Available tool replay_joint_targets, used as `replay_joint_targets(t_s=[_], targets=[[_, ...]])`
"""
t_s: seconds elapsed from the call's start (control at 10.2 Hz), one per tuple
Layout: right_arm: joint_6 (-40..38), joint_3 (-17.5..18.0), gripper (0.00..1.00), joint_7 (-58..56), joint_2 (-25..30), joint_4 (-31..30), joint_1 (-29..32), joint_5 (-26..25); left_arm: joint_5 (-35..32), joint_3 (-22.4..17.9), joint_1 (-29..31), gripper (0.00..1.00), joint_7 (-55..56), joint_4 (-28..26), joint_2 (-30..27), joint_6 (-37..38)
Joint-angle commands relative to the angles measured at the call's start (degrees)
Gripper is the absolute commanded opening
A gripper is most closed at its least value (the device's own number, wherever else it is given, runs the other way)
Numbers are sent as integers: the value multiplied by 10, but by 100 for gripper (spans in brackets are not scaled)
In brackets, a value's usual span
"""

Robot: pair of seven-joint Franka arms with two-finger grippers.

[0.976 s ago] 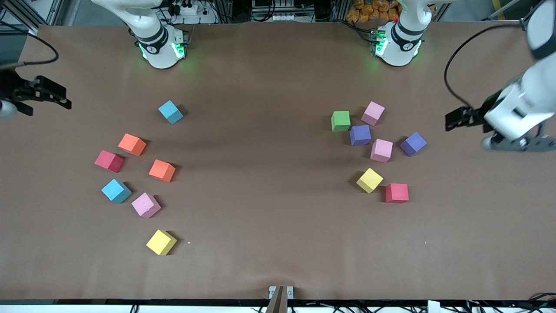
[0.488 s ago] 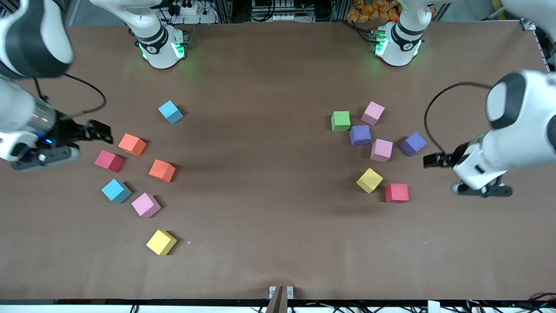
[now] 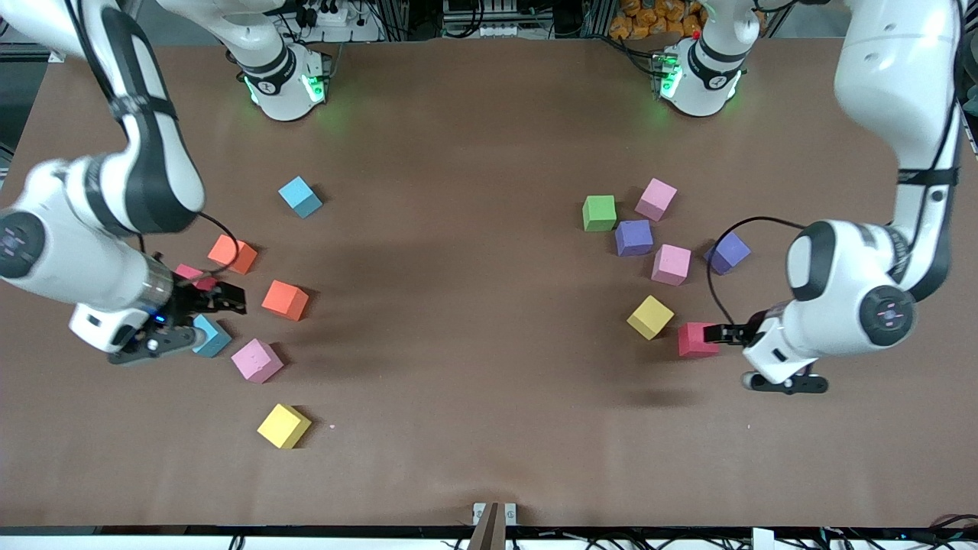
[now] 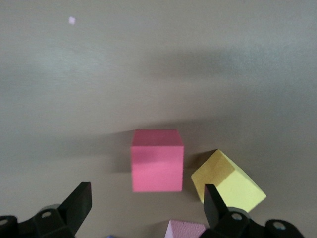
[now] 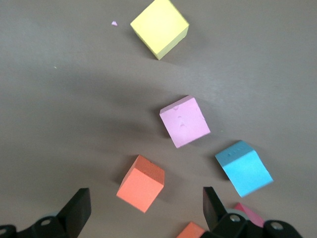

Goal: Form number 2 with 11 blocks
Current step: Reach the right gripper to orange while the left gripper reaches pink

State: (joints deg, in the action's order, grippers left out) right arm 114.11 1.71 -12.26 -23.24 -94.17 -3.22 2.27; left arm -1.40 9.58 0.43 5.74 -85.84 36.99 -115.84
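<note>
Right pincer [image 3: 218,299]: jaws spread wide, holding nothing, high over the cluster at the right arm's end of the brown tabletop [image 3: 458,344]. Under it: small matte cubes, plain-faced, namely orange cube [image 3: 285,299], second orange cube [image 3: 232,253], red cube [image 3: 189,273] partly hidden, light blue cube [image 3: 210,336], pink cube [image 3: 257,360], yellow cube [image 3: 283,425]; another light blue cube [image 3: 299,196] lies farther from the front camera.

Left pincer [image 3: 722,334]: jaws equally wide, empty, just beside the second red cube [image 3: 695,340], which stands near a second yellow cube [image 3: 650,316]. Green, purple and pink cubes lie scattered farther off. No digit formed.

Change: both pincers have come in from the tabletop's ends; cubes unmoved.
</note>
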Motion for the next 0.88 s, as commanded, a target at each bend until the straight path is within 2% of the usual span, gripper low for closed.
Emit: replay_joint_targets(t_s=[0.0, 0.2, 0.39, 0.59, 0.78], targets=[[64, -1, 100, -68, -1, -61, -10, 11, -41, 0, -16, 100, 42, 9, 25, -26], [169, 0, 100, -124, 2, -134, -13, 12, -50, -1, -21, 100, 43, 7, 37, -31], [176, 4, 100, -144, 13, -162, -21, 12, -66, 0, -22, 100, 43, 7, 48, -31], [237, 28, 100, -166, 57, -246, -26, 12, -66, 0, -21, 100, 43, 1, 57, -31], [274, 28, 100, -249, 58, -280, -22, 12, -63, 1, -15, 100, 40, 1, 69, -31]])
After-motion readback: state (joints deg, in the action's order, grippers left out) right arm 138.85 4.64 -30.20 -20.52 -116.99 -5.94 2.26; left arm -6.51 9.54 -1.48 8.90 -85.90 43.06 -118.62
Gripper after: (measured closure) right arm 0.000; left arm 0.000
